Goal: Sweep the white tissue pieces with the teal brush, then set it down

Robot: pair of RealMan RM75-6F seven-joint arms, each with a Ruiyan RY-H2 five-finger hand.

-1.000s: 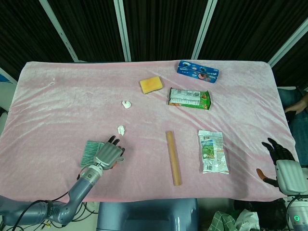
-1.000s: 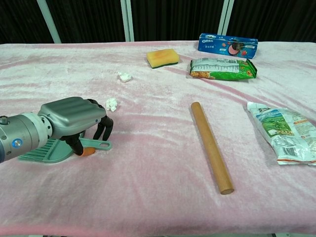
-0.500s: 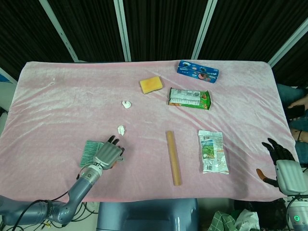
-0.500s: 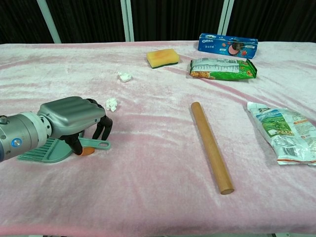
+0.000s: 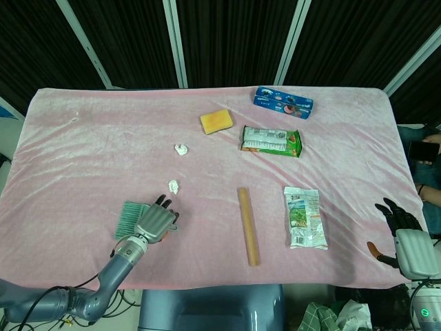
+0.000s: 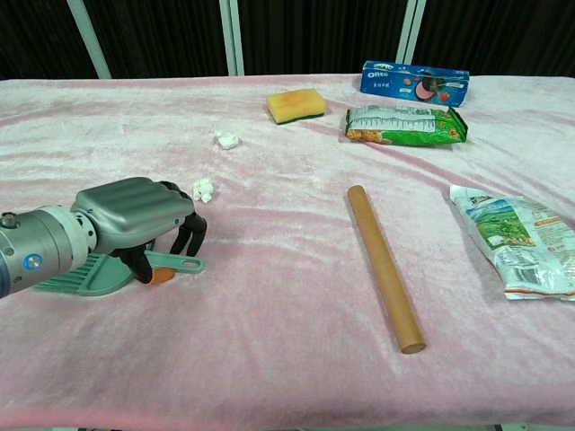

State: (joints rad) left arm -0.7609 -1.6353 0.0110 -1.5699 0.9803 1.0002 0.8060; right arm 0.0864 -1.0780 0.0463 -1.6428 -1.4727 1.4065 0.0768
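The teal brush (image 5: 129,218) (image 6: 79,275) lies flat on the pink cloth near the front left. My left hand (image 5: 157,222) (image 6: 135,212) sits over its handle, fingers curled down around it and the thumb tip against it. One white tissue piece (image 5: 174,185) (image 6: 204,189) lies just beyond the fingertips. Another tissue piece (image 5: 181,149) (image 6: 227,139) lies farther back. My right hand (image 5: 403,234) hangs off the table's front right corner with its fingers apart and nothing in it; only the head view shows it.
A wooden rolling pin (image 5: 248,226) (image 6: 384,265) lies lengthwise at the front centre. Right of it is a white-green bag (image 5: 304,217). Farther back are a yellow sponge (image 5: 216,121), a green snack pack (image 5: 271,141) and a blue Oreo box (image 5: 284,102).
The left hand and brush have barely shifted, staying low on the cloth. The tissue pieces and the right hand have not moved.
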